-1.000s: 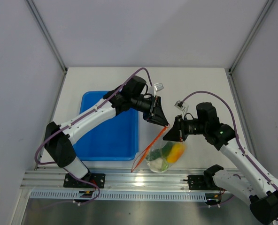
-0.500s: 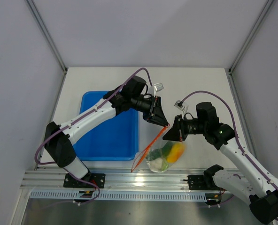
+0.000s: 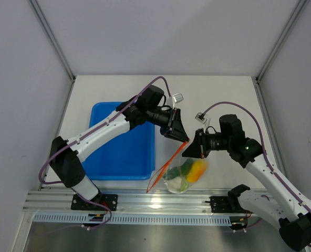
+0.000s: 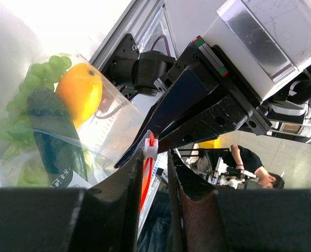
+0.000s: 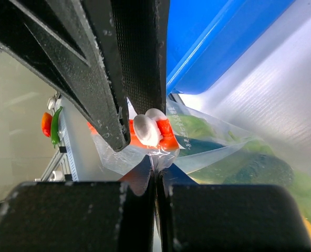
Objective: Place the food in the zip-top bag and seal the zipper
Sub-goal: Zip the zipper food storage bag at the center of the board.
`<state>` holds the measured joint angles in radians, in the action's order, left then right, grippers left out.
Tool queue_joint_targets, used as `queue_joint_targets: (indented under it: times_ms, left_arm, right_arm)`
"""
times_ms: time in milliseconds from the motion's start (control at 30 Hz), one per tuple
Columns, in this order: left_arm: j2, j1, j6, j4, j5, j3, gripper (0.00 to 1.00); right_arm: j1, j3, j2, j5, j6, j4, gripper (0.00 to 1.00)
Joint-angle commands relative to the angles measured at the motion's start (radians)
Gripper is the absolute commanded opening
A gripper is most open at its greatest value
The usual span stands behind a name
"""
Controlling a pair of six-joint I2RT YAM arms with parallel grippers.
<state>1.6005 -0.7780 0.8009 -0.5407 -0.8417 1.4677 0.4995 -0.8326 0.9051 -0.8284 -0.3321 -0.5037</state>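
Note:
The clear zip-top bag hangs between my two grippers above the table's near edge. It holds the orange-yellow fruit, the green grapes and the white cabbage. The dark cucumber shows in the left wrist view. The orange-red zipper slants down to the left. My left gripper is closed to a narrow gap around the zipper, with the white slider at its tips. My right gripper is shut on the bag's corner, just under the slider.
The blue tray lies left of the bag, under my left arm. An aluminium rail runs along the near edge just below the bag. White walls enclose the table on three sides.

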Motion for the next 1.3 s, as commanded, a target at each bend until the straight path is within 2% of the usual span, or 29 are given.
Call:
queue_joint_targets:
  times_ms: [0, 233, 500, 600, 667, 867, 1067, 1167, 1233, 1267]
  left_arm:
    - [-0.005, -0.009, -0.017, 0.018, -0.017, 0.013, 0.27]
    - [-0.004, -0.01, -0.017, 0.01, -0.013, 0.017, 0.19]
    - [0.009, -0.01, -0.009, 0.01, -0.011, 0.017, 0.15]
    - [0.013, -0.01, -0.008, 0.002, -0.008, 0.02, 0.16]
    - [0.012, -0.01, -0.008, -0.002, -0.004, 0.023, 0.23]
    - [0.018, -0.012, -0.02, -0.031, 0.012, 0.036, 0.25]
    - [0.013, -0.013, -0.026, -0.035, 0.012, 0.037, 0.13]
    - [0.012, -0.013, -0.028, -0.031, 0.009, 0.034, 0.01]
    - [0.009, -0.013, -0.029, -0.031, 0.007, 0.036, 0.01]
    - [0.007, -0.012, -0.034, -0.027, 0.004, 0.036, 0.01]
  right_arm:
    - [-0.001, -0.034, -0.003, -0.02, -0.007, 0.033, 0.0]
    - [-0.003, -0.036, -0.003, -0.021, -0.005, 0.031, 0.0]
    - [-0.003, -0.043, 0.002, -0.032, -0.007, 0.028, 0.0]
    - [-0.001, -0.045, 0.003, -0.034, -0.002, 0.024, 0.0]
    - [-0.003, -0.045, 0.003, -0.031, -0.001, 0.021, 0.0]
    - [-0.003, -0.045, 0.005, -0.032, -0.004, 0.025, 0.0]
    - [-0.003, -0.045, 0.002, -0.032, -0.005, 0.022, 0.0]
    - [-0.003, -0.051, 0.006, -0.029, 0.002, 0.016, 0.0]
    - [-0.004, -0.057, 0.011, -0.018, 0.011, -0.004, 0.09]
    - [-0.006, -0.065, 0.014, -0.017, 0.03, -0.013, 0.19]
